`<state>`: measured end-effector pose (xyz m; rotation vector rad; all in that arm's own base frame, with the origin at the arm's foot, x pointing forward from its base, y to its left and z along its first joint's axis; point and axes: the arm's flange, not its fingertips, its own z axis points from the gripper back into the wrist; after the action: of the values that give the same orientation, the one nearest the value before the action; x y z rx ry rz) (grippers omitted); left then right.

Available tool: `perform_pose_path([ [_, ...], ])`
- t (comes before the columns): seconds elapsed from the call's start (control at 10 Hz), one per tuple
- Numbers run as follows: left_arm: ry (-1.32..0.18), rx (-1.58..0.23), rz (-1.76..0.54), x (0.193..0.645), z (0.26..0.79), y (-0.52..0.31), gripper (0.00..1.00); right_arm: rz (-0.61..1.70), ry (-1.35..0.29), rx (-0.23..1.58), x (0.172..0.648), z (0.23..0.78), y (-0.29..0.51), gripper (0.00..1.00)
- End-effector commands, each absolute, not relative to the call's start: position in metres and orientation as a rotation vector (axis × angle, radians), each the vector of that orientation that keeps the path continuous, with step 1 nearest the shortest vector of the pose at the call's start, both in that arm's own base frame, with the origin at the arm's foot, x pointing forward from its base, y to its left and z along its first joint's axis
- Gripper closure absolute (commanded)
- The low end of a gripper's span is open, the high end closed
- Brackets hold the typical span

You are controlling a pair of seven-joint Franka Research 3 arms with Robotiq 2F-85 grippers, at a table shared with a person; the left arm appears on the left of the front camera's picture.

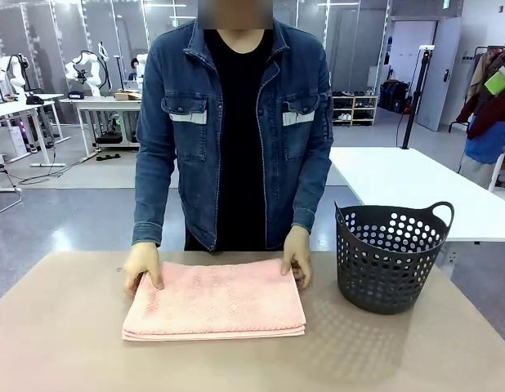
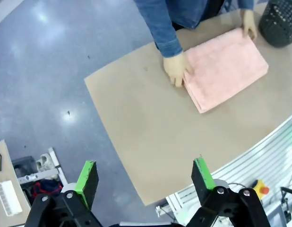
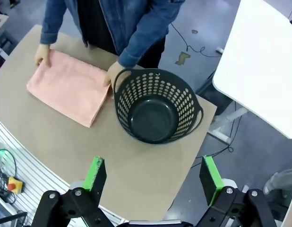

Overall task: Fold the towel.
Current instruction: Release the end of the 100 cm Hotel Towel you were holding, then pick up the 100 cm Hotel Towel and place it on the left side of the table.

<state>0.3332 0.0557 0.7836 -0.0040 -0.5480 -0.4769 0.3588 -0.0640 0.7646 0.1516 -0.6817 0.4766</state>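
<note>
Pink towel (image 1: 213, 300) under person's hands (image 1: 143, 266), basket (image 1: 391, 263) beside, left fingers (image 2: 87, 181) apart, right fingers (image 3: 97, 175) apart

no readable text, labels or signs

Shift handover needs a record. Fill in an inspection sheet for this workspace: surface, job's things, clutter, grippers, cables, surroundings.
Surface: tan table, carrying only the items listed below.
Job's things: pink towel lies folded flat, with a person's hands resting on its far corners.
Clutter: dark perforated basket, upright and empty, beside the towel on the robot's right.
Grippers: left gripper and right gripper are both open, holding nothing, raised well clear of the towel.
Cables: loose cable on the floor behind the person.
Surroundings: white table beyond the basket.
</note>
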Motion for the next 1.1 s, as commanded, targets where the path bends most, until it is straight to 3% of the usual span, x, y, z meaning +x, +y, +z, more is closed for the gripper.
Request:
perform_pose_path([
  [0.0, -0.531, -0.006, -0.487, 0.3336, 0.7829, 0.0572, 0.0, 0.496, -0.682, 0.143, 0.3616, 0.7662, -0.0629, 0.0],
  [1.0, -0.531, -0.006, -0.487, 0.3336, 0.7829, 0.0572, 0.0, 0.496, -0.682, 0.143, 0.3616, 0.7662, -0.0629, 0.0],
])
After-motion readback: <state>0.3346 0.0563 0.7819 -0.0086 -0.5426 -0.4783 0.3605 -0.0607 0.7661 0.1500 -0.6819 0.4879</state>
